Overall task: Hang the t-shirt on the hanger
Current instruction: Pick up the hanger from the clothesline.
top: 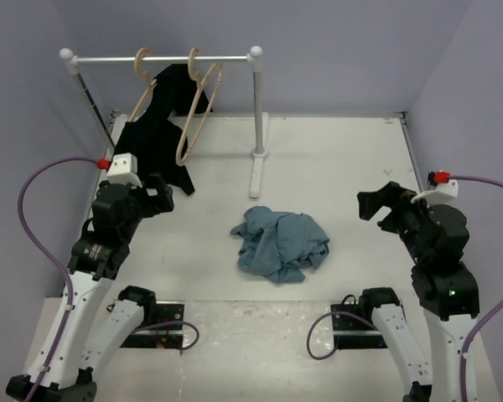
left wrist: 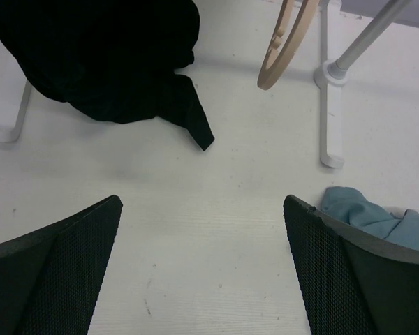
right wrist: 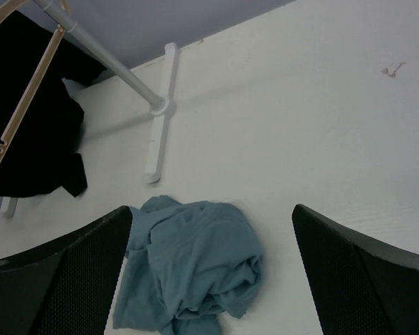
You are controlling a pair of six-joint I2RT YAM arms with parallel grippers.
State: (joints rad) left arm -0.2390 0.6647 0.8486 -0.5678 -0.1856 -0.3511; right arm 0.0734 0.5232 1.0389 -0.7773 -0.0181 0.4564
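The slate-blue t-shirt [top: 281, 243] lies crumpled in a heap on the white table, between the two arms. It also shows in the right wrist view [right wrist: 192, 269] and at the right edge of the left wrist view [left wrist: 366, 218]. The bare tan wooden hanger [top: 193, 109] hangs tilted from the rail, right of the black garment; its lower end shows in the left wrist view [left wrist: 286, 42]. My left gripper [top: 162, 197] [left wrist: 202, 204] is open and empty, left of the shirt. My right gripper [top: 373, 203] [right wrist: 213, 211] is open and empty, right of the shirt.
A white clothes rail [top: 163, 59] stands at the back on a post [top: 256, 100] with a flat foot [top: 256, 176]. A second hanger [top: 140, 60] carries the black garment [top: 155, 134], which drapes down onto the table near my left gripper. Purple walls enclose the table.
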